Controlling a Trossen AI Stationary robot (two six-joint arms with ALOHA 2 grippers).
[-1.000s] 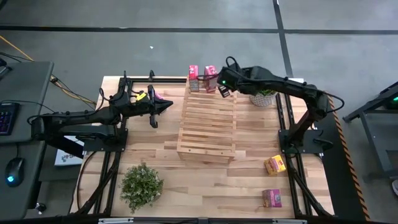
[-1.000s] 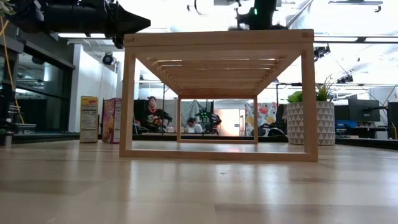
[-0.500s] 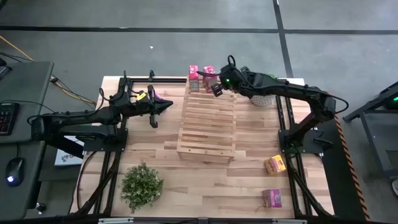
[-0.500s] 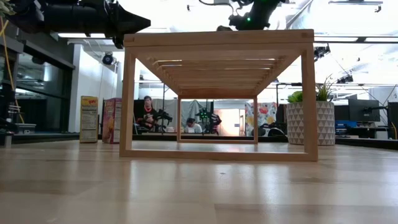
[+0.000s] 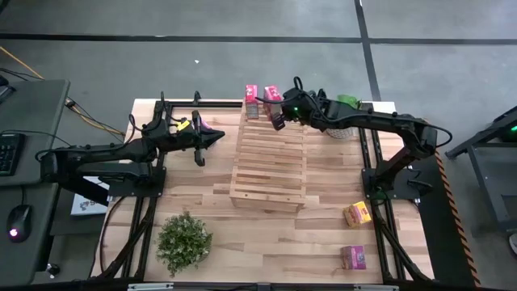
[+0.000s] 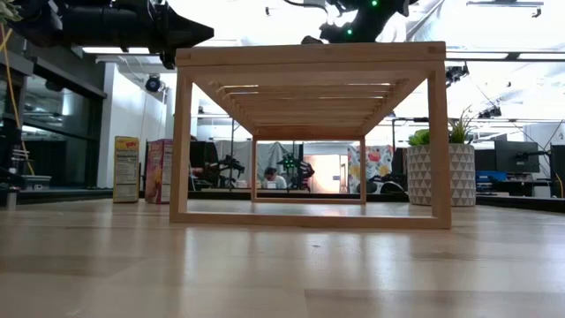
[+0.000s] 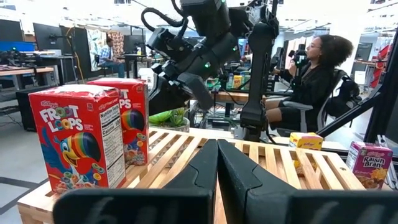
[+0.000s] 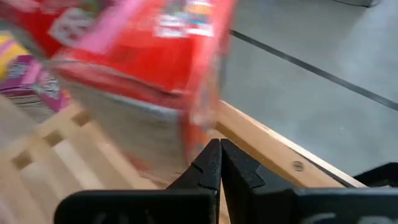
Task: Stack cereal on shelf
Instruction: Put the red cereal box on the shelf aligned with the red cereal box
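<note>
Already up on the large light-wood slatted shelf [image 5: 268, 174]: two red cardboard cereal boxes [image 5: 261, 97], upright and side by side at its upper end in the overhead frame. Not visibly moved in the last second.

Now the change: right pincer [image 5: 276, 121] swung leftward along that upper end, away from the white potted plant [image 5: 341, 128], and now sitting just beside the nearer red box. Fingers pressed together, clamped on nothing. From its own camera, a red box looming just ahead, blurred. Touching or not, cannot tell.

Reads as lining up on the boxes already placed, perhaps to nudge or square them, rather than fetching a new one. Risk of tipping a box with the tips this close.

Left pincer [image 5: 216, 137] hanging at the left of the shelf, fingers together too, empty, waiting.

Still down on the plank bench [image 5: 323, 234]: a yellow box [image 5: 358, 214] and a pink box [image 5: 353, 257] at lower right, plus a yellow-and-white box [image 6: 126, 170] and a pink-and-yellow box [image 6: 159, 170] standing left of the shelf in the low view. Four left to go, by this count.
</note>
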